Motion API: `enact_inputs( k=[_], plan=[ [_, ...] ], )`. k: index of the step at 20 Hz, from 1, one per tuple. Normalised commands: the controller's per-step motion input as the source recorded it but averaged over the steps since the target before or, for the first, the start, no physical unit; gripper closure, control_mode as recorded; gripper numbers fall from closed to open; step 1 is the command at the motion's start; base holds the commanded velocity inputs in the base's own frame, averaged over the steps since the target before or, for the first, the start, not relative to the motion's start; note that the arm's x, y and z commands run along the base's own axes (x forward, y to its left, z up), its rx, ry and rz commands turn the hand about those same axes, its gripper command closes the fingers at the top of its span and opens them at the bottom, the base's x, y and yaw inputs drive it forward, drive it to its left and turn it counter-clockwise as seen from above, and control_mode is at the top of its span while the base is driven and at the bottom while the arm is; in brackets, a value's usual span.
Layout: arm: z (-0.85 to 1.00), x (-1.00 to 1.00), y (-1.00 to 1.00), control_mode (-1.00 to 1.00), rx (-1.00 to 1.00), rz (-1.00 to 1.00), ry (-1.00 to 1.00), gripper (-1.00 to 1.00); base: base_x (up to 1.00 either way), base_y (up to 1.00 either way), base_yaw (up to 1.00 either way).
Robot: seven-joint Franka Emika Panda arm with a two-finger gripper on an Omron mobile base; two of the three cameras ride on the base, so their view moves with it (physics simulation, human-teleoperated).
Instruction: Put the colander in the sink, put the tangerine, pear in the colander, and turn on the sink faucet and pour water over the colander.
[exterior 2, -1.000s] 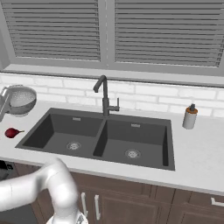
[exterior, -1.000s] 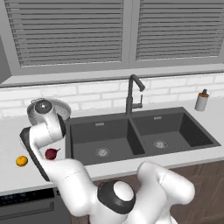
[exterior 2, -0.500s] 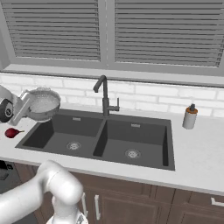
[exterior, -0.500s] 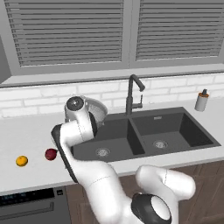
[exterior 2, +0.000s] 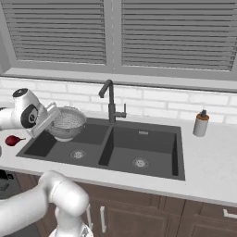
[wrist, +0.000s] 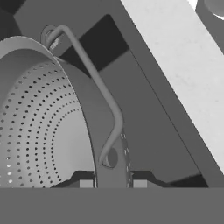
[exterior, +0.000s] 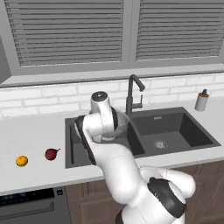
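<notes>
I see the white table [exterior: 35,131] carrying the dark double-basin sink [exterior 2: 152,152], with the faucet [exterior 2: 110,99] rising behind the divider. My tool [wrist: 113,183] is narrowed onto the colander [exterior 2: 67,122] rim beside its wire handle, holding the bowl tilted above the left basin; whether it touches the basin floor, I cannot tell. On the table left of the sink lie the pear [exterior: 51,153] and, farther out, the tangerine [exterior: 22,161].
</notes>
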Motion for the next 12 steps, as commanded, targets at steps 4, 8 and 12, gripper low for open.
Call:
enact_inputs(
  k=[4,8,12],
  plan=[
    [-0.13,0.33,0.00,-1.00,0.01,-0.37,0.14,1.00,0.00,0.00,0.00],
    [-0.26,0.37,0.02,-1.00,0.00,-0.30,0.03,1.00,0.00,0.00,0.00],
    [-0.47,0.52,0.32,-1.00,0.00,-0.29,0.00,1.00,0.00,0.00,0.00]
  ],
)
